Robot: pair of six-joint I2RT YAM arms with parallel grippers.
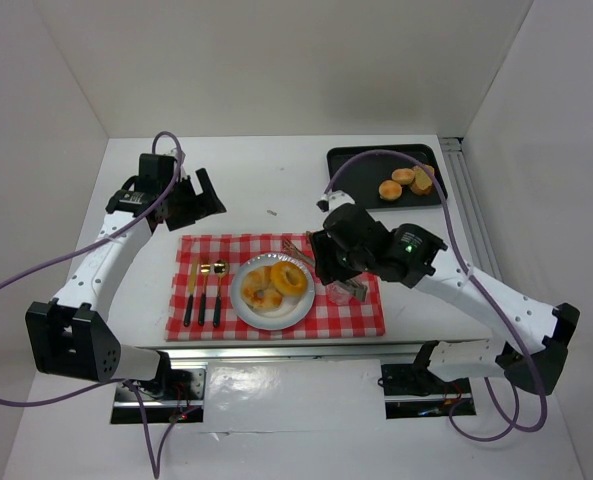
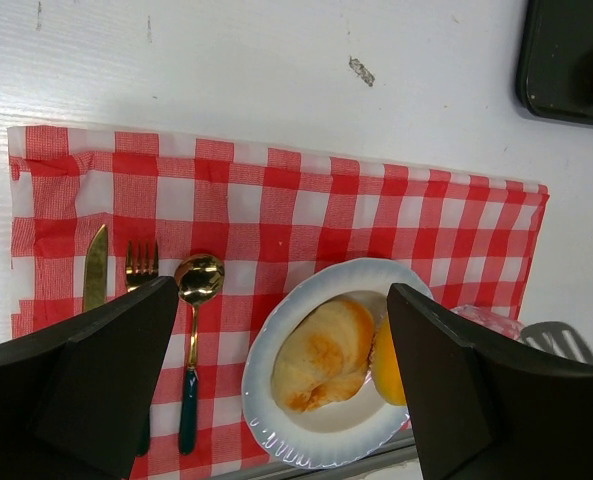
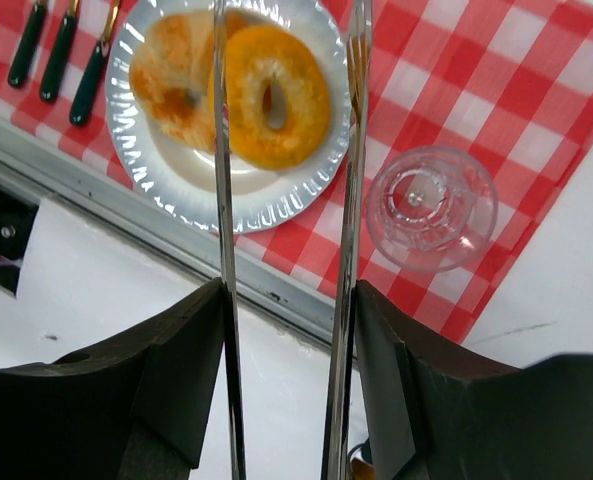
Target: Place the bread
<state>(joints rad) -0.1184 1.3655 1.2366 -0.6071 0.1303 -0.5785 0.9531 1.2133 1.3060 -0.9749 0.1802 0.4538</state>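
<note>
A white plate [image 1: 244, 303] on the red checked cloth holds a ring-shaped bread [image 1: 289, 279] and a pale roll [image 1: 259, 290]. Both also show in the right wrist view, the ring bread [image 3: 286, 100] beside the roll [image 3: 171, 75]. My right gripper [image 1: 321, 258] holds metal tongs [image 3: 351, 150], whose arms are spread and reach over the ring bread. I cannot tell if they touch it. My left gripper [image 1: 198, 195] is open and empty above the table behind the cloth's left corner. A black tray [image 1: 361, 160] at the back right holds three more breads [image 1: 406, 183].
A knife, fork and spoon [image 1: 203, 290] lie on the cloth [image 1: 216, 250] left of the plate. An upturned clear glass [image 1: 340, 292] stands right of the plate, close under my right arm. The table's near edge runs just below the cloth.
</note>
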